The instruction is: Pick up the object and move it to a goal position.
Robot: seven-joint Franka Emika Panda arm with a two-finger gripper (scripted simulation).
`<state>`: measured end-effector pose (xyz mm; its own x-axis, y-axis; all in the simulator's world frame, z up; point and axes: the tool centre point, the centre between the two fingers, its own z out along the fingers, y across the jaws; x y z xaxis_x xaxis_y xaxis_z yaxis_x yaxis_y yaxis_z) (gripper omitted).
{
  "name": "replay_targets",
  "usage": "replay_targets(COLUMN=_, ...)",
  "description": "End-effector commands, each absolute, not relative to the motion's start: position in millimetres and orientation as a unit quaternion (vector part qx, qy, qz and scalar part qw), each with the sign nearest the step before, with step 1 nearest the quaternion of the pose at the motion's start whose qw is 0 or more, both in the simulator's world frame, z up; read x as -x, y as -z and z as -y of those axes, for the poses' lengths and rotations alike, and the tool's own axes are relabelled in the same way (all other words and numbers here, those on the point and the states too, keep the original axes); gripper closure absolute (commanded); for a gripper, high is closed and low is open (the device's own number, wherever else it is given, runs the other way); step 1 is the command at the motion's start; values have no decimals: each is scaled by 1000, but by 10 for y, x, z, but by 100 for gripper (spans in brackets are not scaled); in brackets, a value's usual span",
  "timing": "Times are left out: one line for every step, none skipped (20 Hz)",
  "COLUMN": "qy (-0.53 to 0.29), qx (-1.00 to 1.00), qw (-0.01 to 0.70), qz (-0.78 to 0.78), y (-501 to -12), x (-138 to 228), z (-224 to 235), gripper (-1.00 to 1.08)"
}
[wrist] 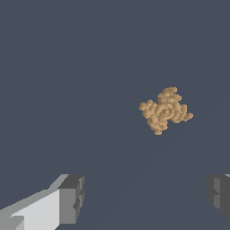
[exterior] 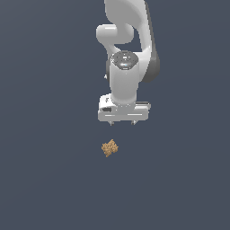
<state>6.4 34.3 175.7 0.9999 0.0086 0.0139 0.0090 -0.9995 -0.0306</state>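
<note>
The object (exterior: pixel 109 148) is a small tan-orange, lumpy chunk lying on the dark grey floor. It also shows in the wrist view (wrist: pixel 165 110). My white gripper (exterior: pixel 122 123) hangs above the floor, behind the chunk and a little toward the exterior view's right, apart from it. The gripper (wrist: pixel 146 197) is open and empty in the wrist view, with its two dark fingertips (wrist: pixel 72 197) spread wide and nothing between them. The chunk is narrower than the gap between the fingers.
The white arm (exterior: pixel 128 40) rises behind the gripper at the top of the exterior view. The dark grey floor (exterior: pixel 49 179) is flat and plain. No goal marker shows.
</note>
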Motion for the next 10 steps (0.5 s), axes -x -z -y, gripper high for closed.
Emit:
replay_targets(qy=7, qx=1000, qw=15, qz=4, y=-1757, x=-64, z=-343, gripper=-92)
replay_targets(qy=7, qx=1000, qw=15, qz=5, y=-1760, x=-65, z=-349, gripper=-92)
replay_targets(qy=7, qx=1000, qw=15, qz=6, y=-1767, x=-68, z=-364, gripper=-92)
replay_targets(qy=7, qx=1000, qw=15, qz=7, y=-1780, x=-73, z=-389, gripper=-92)
replay_targets(qy=8, qx=1000, qw=15, qz=9, y=-1798, x=-79, z=-424, gripper=-92)
replay_targets(qy=8, qx=1000, qw=14, qz=11, y=-1821, x=-85, z=-469, gripper=-92)
replay_targets(qy=8, qx=1000, qw=14, qz=13, y=-1844, x=-91, z=-513, gripper=-92)
replay_targets(qy=9, qx=1000, qw=14, qz=14, y=-1862, x=-94, z=-545, gripper=-92)
replay_targets(qy=9, qx=1000, qw=14, qz=15, y=-1874, x=-96, z=-567, gripper=-92)
replay_targets(qy=9, qx=1000, qw=14, qz=15, y=-1879, x=-96, z=-577, gripper=-92)
